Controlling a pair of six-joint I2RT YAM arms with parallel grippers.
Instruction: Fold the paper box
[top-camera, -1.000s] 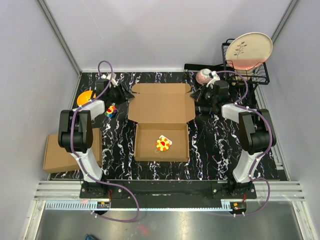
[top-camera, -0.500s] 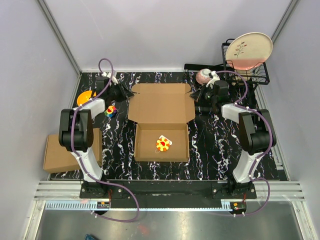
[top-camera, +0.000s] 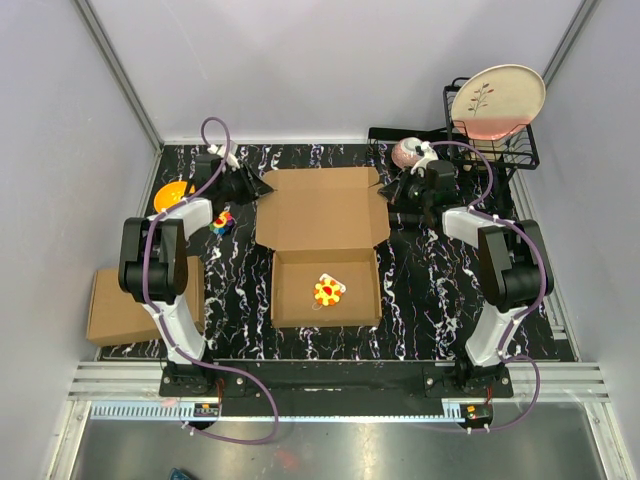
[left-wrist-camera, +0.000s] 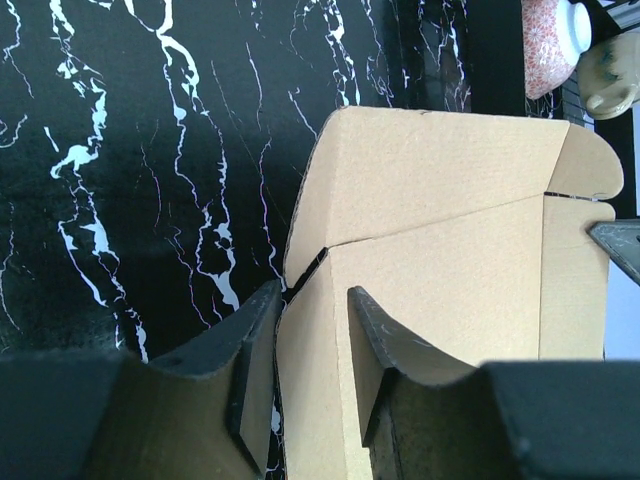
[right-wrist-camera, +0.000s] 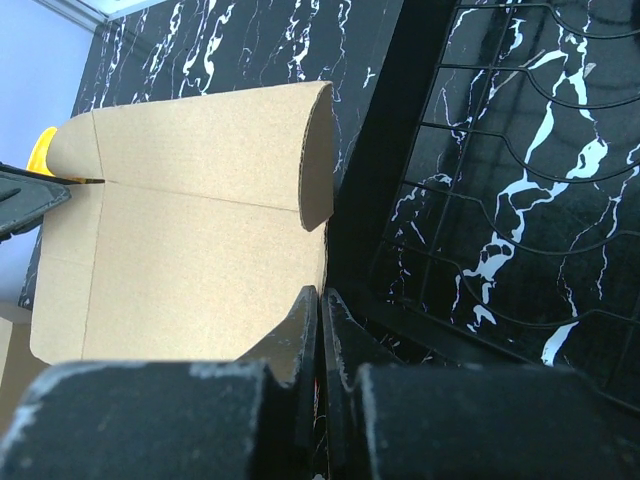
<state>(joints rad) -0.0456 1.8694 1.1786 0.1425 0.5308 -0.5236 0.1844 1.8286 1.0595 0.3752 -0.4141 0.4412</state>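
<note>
The plain brown corrugated cardboard paper box (top-camera: 322, 215) lies open on the black white-veined table (top-camera: 420, 290), the left claw (left-wrist-camera: 313, 292) parted around its lid's left side tab, the right claw (right-wrist-camera: 318, 297) pressed together at the lid's right edge.

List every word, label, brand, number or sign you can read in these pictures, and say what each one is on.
There is no readable text in any view.
The paper box is plain brown and unprinted.
The plate has only a leaf-sprig drawing, no letters.
The yellow-and-red piece inside the box is too small to show any text.
</note>
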